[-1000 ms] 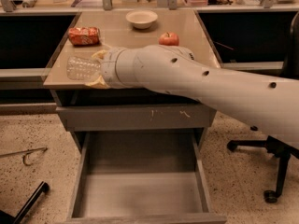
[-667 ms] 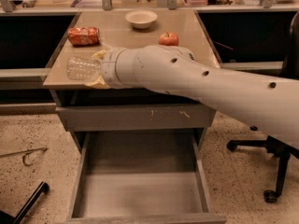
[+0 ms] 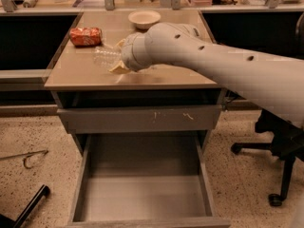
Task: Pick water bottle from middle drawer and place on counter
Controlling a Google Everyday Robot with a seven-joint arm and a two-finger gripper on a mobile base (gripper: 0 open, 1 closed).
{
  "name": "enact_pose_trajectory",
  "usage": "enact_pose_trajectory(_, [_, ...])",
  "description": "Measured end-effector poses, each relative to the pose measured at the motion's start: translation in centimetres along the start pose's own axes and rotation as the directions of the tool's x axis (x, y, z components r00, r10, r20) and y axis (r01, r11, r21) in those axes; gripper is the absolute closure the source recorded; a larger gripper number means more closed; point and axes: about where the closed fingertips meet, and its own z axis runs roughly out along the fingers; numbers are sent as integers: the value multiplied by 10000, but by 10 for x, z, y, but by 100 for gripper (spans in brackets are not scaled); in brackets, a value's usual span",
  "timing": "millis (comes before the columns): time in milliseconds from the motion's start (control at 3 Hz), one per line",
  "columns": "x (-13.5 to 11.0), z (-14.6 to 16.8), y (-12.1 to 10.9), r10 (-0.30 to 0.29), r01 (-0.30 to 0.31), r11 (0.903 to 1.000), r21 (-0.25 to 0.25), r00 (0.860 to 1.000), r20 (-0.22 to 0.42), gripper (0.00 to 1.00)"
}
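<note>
The water bottle (image 3: 104,58), clear and crinkly, lies sideways just above the tan counter (image 3: 80,75), left of its middle. My gripper (image 3: 117,56) is at the end of the big grey arm that reaches in from the right. Its yellowish fingers (image 3: 118,69) are shut on the bottle's right end. The bottle's cap and label are hidden. The middle drawer (image 3: 142,196) is pulled wide open below, and its grey floor is bare.
A crushed orange-red can (image 3: 86,36) lies at the counter's back left and a white bowl (image 3: 144,18) at the back. A scuffed grey drawer front (image 3: 142,119) sits above the open drawer. An office chair base (image 3: 278,175) stands to the right.
The arm has carried the bottle from over the counter's front left corner to the right and further in over the top. The arm now hides a small red object at the back.
</note>
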Motion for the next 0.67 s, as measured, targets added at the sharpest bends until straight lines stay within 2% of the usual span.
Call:
enact_pose_trajectory(333, [49,32,-8,902,-931,9935,-660,9949,-449,100])
enact_pose_trajectory(667, [46,29,-12,902,-930,9935,-660,9949,-449,81])
